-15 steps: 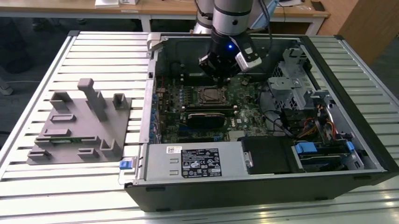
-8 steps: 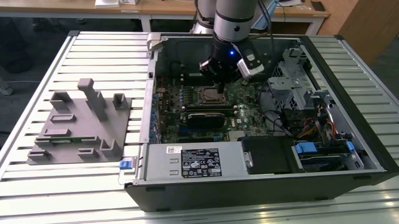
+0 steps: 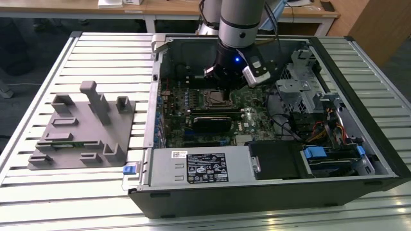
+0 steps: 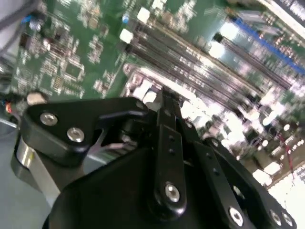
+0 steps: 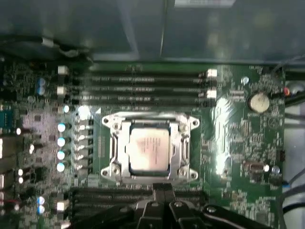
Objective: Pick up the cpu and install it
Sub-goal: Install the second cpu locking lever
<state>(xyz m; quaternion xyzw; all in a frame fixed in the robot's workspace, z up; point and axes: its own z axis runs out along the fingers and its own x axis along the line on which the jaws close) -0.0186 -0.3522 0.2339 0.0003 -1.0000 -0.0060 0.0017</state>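
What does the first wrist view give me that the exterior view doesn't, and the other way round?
First wrist view: the cpu lying inside the socket frame, pale top up, and a round battery on the board. Exterior view: the arm reaching into the open case, the grey fixture on the exterior view's left, and the labelled metal box. Both: the green motherboard, the memory slots and the gripper near the socket.

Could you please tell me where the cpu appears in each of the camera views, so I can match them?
Exterior view: cpu in the socket, just below the gripper.
First wrist view: cpu centred in the socket frame.
Second wrist view: I cannot make it out.
Shared landmark: memory slots.
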